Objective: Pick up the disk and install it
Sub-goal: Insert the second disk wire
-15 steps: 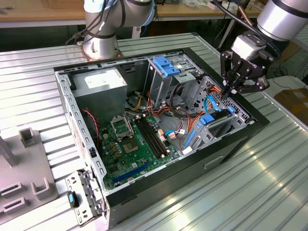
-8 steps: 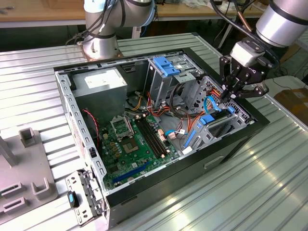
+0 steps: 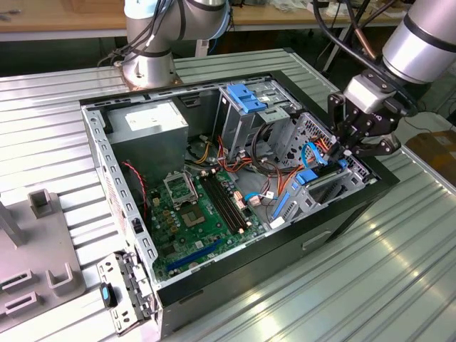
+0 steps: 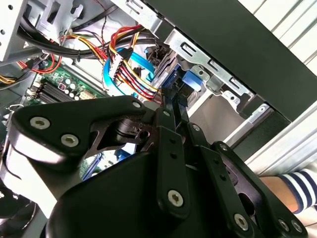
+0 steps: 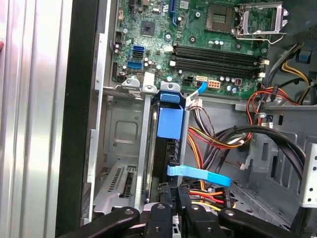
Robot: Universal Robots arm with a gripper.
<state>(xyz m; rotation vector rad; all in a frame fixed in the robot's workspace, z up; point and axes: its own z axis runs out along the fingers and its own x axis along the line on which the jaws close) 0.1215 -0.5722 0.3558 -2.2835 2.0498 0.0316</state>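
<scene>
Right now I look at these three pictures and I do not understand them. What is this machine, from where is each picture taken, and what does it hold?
It is a robot arm over an open computer case that lies on a ribbed metal table. The exterior view is from a camera off the arm; both wrist views come from cameras riding on it. The gripper reaches into the drive cage at the exterior view's right. Its fingers are shut on the disk, a blue-framed drive standing edge-on in its slot. Inside lie a green motherboard and coloured cables. A striped sleeve shows beside the case.
</scene>
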